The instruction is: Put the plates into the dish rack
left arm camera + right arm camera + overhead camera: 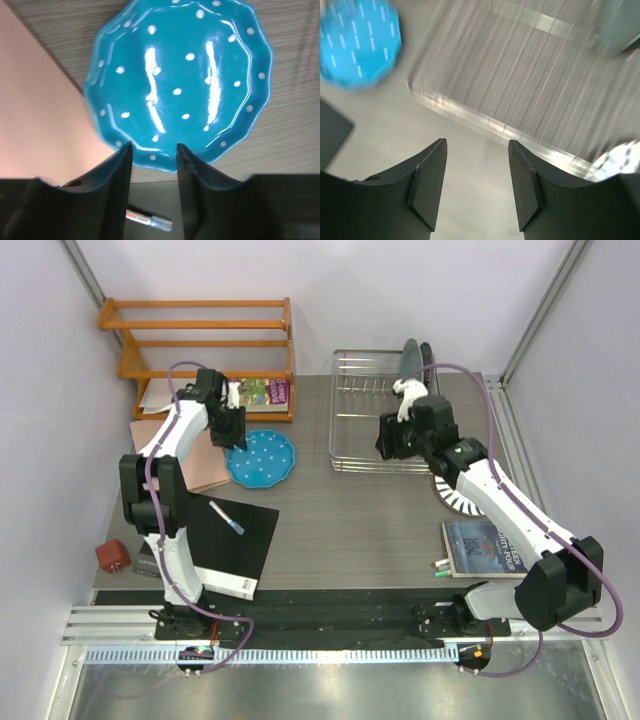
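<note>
The dish rack point(370, 455) holds two plates upright on edge in its far right corner, the dark teal plate point(411, 362) and the grey-green plate point(428, 358) just beside it. The blue dotted plate point(265, 460) lies flat on the table left of the rack. The striped plate point(462, 505) lies near the rack's near right corner, partly under the right arm.

The left gripper point(153, 150) hangs at the blue plate's point(180, 80) rim on the side away from the rack, jaws apart and grasping nothing. The right gripper point(477, 145) hovers over the rack's near edge, jaws released and empty. Its wrist view is blurred.

A black book point(235, 540) with a marker point(227, 518) on it lies well left of the rack.
</note>
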